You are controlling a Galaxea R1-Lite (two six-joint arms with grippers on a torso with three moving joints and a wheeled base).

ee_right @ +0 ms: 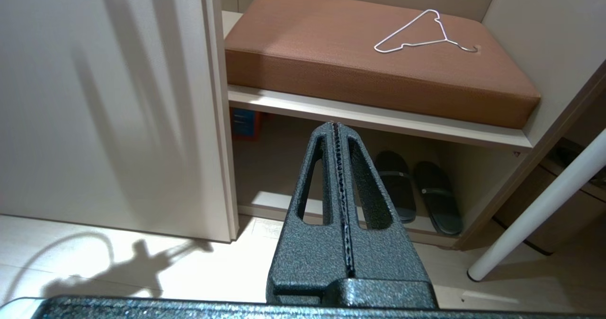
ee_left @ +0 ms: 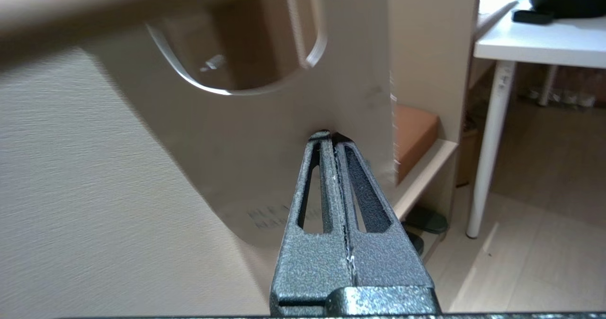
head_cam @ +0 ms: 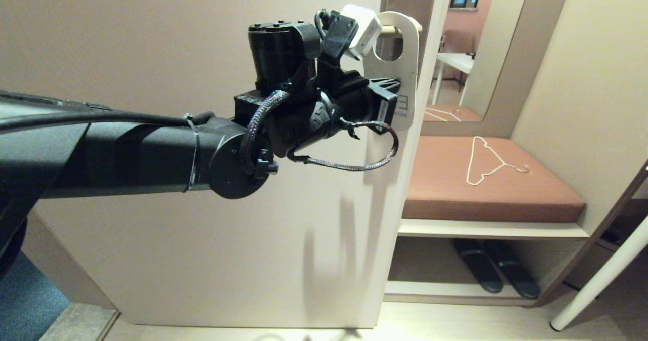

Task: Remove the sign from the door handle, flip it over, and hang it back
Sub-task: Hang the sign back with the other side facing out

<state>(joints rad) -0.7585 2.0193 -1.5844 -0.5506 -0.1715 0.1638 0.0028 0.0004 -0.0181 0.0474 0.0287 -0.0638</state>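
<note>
The sign (head_cam: 408,78) hangs by its oval hole on the door handle (head_cam: 388,29) at the door's right edge, white face towards me, with faint print low down. My left gripper (head_cam: 391,84) is raised to the sign's middle, below the hole. In the left wrist view the left gripper (ee_left: 330,137) is shut and empty, its tips right at the sign's face (ee_left: 265,134); I cannot tell if they touch. The handle (ee_left: 94,2) crosses above as a blurred beige bar. My right gripper (ee_right: 335,126) is shut and empty, held low facing the bench, out of the head view.
The beige door (head_cam: 202,240) fills the left. To its right is a bench with a brown cushion (head_cam: 531,194), a white wire hanger (head_cam: 488,161) on it and dark slippers (head_cam: 496,272) beneath. A white table leg (head_cam: 602,280) slants at far right.
</note>
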